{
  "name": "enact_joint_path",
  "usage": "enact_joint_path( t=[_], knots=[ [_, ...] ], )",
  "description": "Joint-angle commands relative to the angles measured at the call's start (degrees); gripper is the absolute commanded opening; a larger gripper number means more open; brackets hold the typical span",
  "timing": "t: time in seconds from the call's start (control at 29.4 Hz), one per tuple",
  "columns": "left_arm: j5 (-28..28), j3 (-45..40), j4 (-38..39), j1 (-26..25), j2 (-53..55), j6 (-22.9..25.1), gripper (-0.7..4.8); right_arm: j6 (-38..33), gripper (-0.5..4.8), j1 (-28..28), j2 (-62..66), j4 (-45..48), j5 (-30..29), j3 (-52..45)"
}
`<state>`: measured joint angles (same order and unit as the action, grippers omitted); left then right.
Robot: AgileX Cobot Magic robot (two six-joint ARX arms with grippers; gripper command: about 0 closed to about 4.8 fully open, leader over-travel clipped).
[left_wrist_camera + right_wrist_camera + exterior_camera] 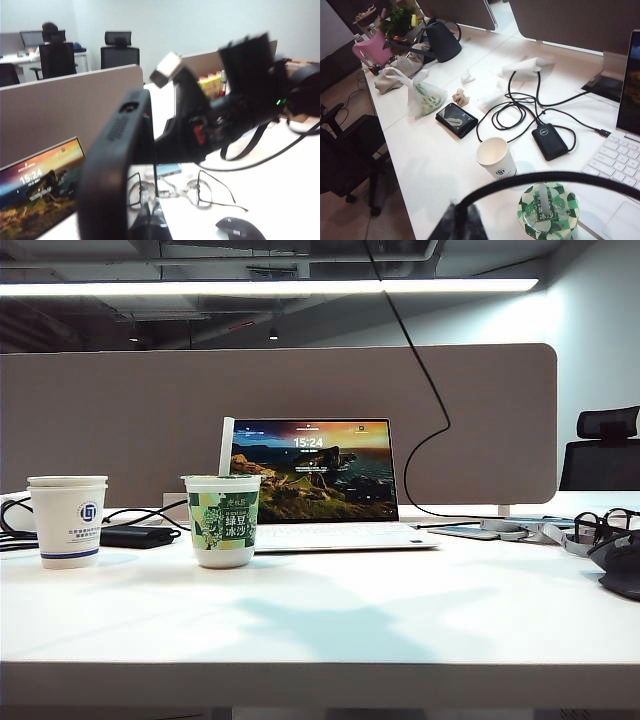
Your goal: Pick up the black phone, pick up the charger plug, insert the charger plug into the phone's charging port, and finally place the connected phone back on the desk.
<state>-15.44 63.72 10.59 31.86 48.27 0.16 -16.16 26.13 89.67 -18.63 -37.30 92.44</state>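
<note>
Both end effectors raised, closed.

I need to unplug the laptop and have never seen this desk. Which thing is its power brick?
Left of the open laptop stand a green cup and a white paper cup; between them, farther back, lies the power brick, clear of the left gripper and right gripper. It is flat, black, with cables at both ends, unlike the cable-free black case farther along.
</note>
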Motion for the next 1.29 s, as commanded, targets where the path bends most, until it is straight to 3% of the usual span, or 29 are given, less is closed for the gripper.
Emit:
enact_joint_path(
  t=[0.03,0.27,0.48,0.95,1.12,1.29],
  knots=[
    [-1.88,0.44,-0.63,0.02,-0.24,0.13,-0.06,1.62,-0.06,0.00,-1.40,2.14,-0.37,0.20],
    [-6.19,0.44,0.74,0.02,-0.24,0.76,-0.06,6.45,-0.06,0.00,-4.33,3.98,-0.63,0.20],
    [-10.97,0.44,0.72,0.00,-0.24,4.72,-0.06,10.32,-0.06,0.00,-6.97,5.33,-3.85,0.20],
    [-22.47,0.44,0.50,-0.02,4.24,6.88,-0.06,10.45,-0.05,0.00,-12.55,6.03,-7.30,0.20],
    [-23.82,0.44,0.44,-0.02,6.82,10.12,-0.06,10.16,-0.05,-0.90,-13.20,6.10,-16.79,0.20],
    [-30.29,0.44,0.00,-0.04,9.46,10.49,-0.06,9.94,-0.06,-1.66,-13.29,6.08,-27.89,0.20]
  ],
)
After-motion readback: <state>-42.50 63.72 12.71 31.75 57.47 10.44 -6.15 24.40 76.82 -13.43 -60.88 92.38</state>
